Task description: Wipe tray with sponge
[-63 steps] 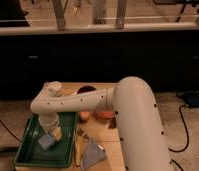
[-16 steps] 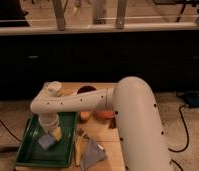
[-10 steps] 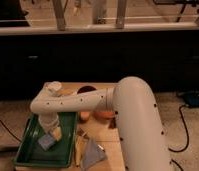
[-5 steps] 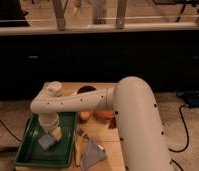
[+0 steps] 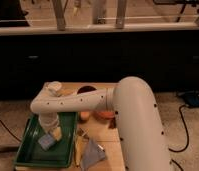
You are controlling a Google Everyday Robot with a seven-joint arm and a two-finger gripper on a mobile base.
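The dark green tray [image 5: 26, 150] lies at the front left of the wooden table. In it rests the sponge [image 5: 46, 142], a small blue-grey block with a pale yellow part toward its right. My white arm reaches across from the right and bends down into the tray. The gripper [image 5: 51, 132] points downward right over the sponge, at or just above its top. The wrist hides where they meet.
A blue-grey pointed cloth [image 5: 93, 152] lies on the table [image 5: 104, 135] just right of the tray. Behind the arm are a dark red bowl [image 5: 86, 90], an orange round object [image 5: 84, 116] and a brownish dish [image 5: 106, 114]. Cables and a blue object [image 5: 193, 98] lie on the floor.
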